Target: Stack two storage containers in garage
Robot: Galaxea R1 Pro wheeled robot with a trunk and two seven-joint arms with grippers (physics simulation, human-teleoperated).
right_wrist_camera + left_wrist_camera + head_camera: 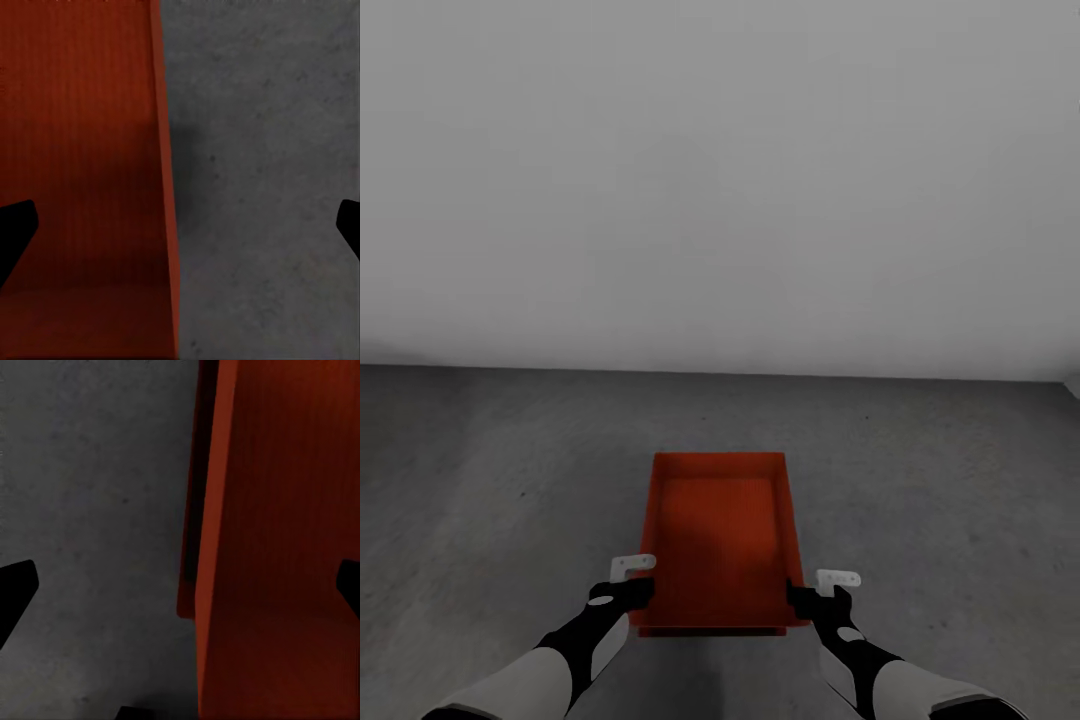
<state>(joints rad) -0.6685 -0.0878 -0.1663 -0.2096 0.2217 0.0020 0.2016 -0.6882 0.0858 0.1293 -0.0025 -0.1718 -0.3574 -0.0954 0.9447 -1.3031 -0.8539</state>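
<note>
Here, in the garage, a storage container (720, 540) is straddled at its near side walls by the left gripper (628, 580) and right gripper (822, 592), both spread wide; whether it rests on the floor (490, 500) cannot be told, so placement is judged the step in hand, with a clean withdrawal called for next.

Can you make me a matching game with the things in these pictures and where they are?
Things:
1. bin
2. wall
3. left end effector
4. right end effector

Places:
A. at the bin's right wall, open across it
B. between the two end effectors
C. far side, above the grey floor
D. at the bin's left wall, open across it

Pairs: 1-B, 2-C, 3-D, 4-A
</note>
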